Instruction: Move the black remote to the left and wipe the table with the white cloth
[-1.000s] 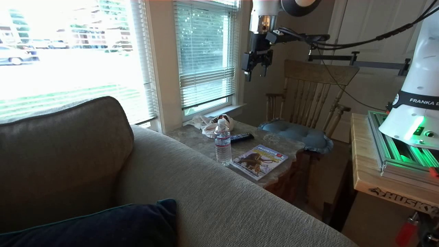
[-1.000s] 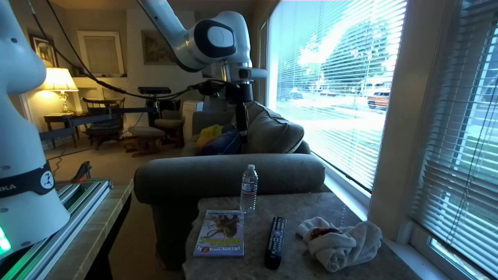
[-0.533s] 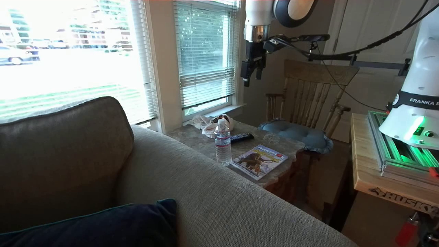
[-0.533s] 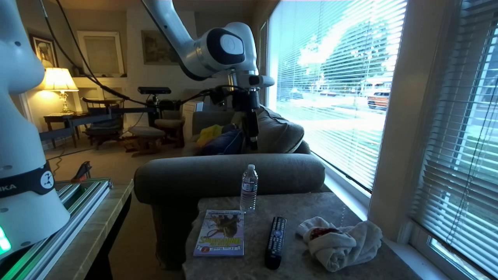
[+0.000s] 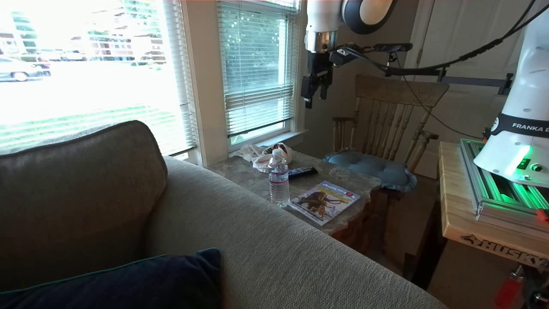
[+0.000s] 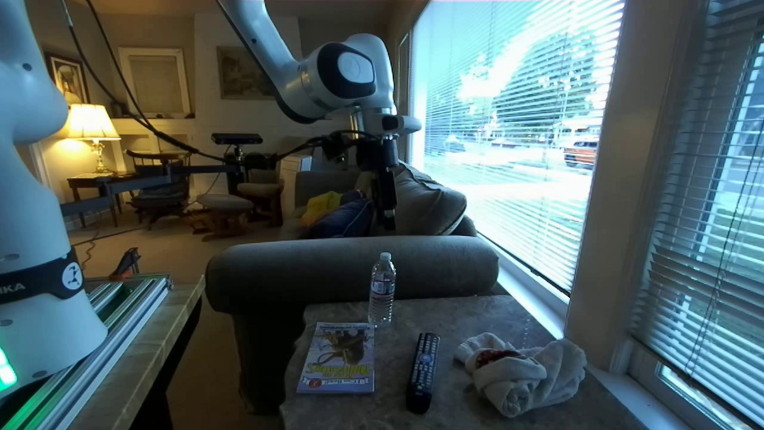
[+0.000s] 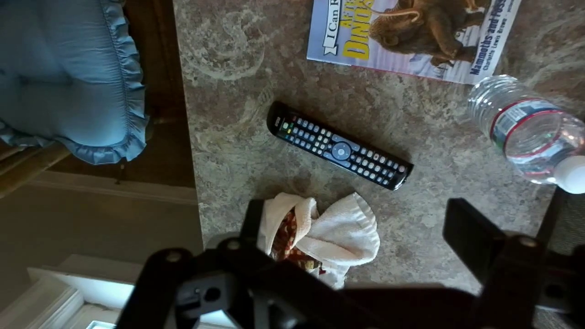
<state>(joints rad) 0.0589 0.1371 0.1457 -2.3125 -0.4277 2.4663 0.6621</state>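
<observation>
My black two-fingered gripper (image 7: 356, 221) hangs in the air above a mottled grey-brown table (image 7: 237, 137), its fingers (image 7: 470, 233) wide apart. My white arm (image 6: 268, 48) sits a little lower in both exterior views than a second ago (against half a second ago, I match). Below me in the wrist view lies a crumpled white cloth (image 7: 345, 230), a red patterned patch showing in its folds; one side of my gripper hides part of it. Next comes the long black plastic remote (image 7: 340, 148), flat, buttons up, between the cloth and a thin lilac book (image 7: 425, 32) with a mammoth on its cover. A clear plastic bottle (image 7: 525, 128) with a white cap stands upright near a corner of the book; whether the two touch, I cannot tell. All four have kept their places on the table. Farther off, a ruffled blue cushion (image 5: 369, 167) lies on a wooden spindle-back chair (image 5: 399, 89), and in an exterior view a grey upholstered couch (image 6: 352, 269) meets the table's far end, a window with slatted blinds (image 6: 519, 107) beyond.
</observation>
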